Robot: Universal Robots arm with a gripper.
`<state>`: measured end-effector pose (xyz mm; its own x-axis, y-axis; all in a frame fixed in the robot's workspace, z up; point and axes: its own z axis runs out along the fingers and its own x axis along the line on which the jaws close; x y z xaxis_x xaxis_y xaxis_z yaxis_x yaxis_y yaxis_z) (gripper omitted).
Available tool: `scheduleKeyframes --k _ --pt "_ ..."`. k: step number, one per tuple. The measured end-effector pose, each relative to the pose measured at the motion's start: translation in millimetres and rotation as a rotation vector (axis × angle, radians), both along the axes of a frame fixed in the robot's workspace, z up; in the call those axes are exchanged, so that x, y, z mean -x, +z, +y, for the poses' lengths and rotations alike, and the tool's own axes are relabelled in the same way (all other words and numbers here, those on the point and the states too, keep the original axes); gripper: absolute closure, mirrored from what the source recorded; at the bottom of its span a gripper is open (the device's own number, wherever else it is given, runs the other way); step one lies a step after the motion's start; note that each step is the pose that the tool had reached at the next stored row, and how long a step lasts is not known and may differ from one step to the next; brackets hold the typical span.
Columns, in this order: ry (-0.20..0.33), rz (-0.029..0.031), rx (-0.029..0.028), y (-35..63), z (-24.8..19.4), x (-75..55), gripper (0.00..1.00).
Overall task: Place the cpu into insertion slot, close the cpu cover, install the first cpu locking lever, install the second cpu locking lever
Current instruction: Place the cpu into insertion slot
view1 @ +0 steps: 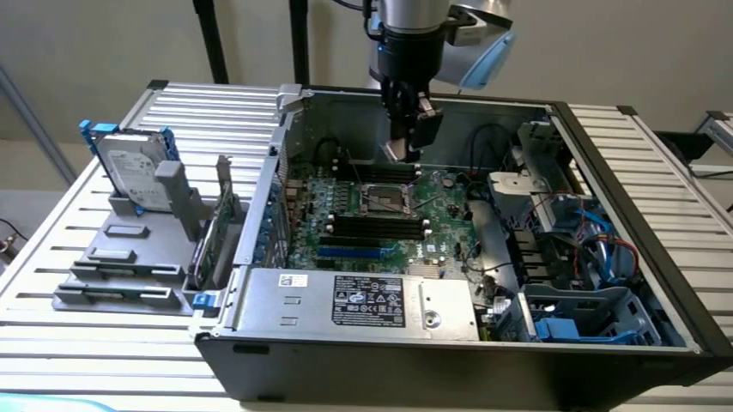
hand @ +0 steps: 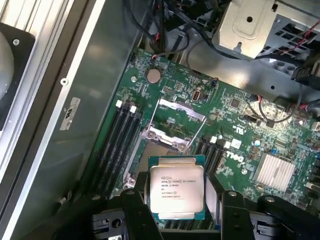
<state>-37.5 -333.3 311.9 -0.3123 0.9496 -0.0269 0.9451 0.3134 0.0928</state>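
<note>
The gripper, jaws clamped on the cpu, hangs above the insertion slot, whose cpu cover stands open.

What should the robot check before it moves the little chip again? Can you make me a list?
1. The cpu sits between the fingers of the gripper: ok.
2. The cpu's silver printed face is turned toward the wrist camera: ok.
3. The cpu cover is lifted off the insertion slot: ok.
4. The cpu hangs right over the slot, not to one side: cannot tell.
5. The cpu's corners match the slot's corners: cannot tell.
</note>
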Motion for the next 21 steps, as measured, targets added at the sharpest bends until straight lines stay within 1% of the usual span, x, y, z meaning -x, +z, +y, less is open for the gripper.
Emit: scheduleKeyframes --k 7,10,11,13,17,19,21 --pt "-0.12 0.0002 0.0 -2.9 0.0 0.0 0.45" --pt "-0.173 0.0024 0.0002 -4.4 0.0 0.0 0.45" --pt "-0.188 0.0045 0.0004 -4.7 0.0 0.0 0.45" --pt "-0.217 0.0119 0.0009 -5.3 0.0 0.0 0.45" --pt "-0.268 0.0325 0.003 -6.3 0.0 0.0 0.45" --pt "-0.294 0.0438 0.0039 -7.1 0.0 0.0 0.45" --pt "-0.312 0.0516 0.0049 -8.3 0.3 0.0 0.45"
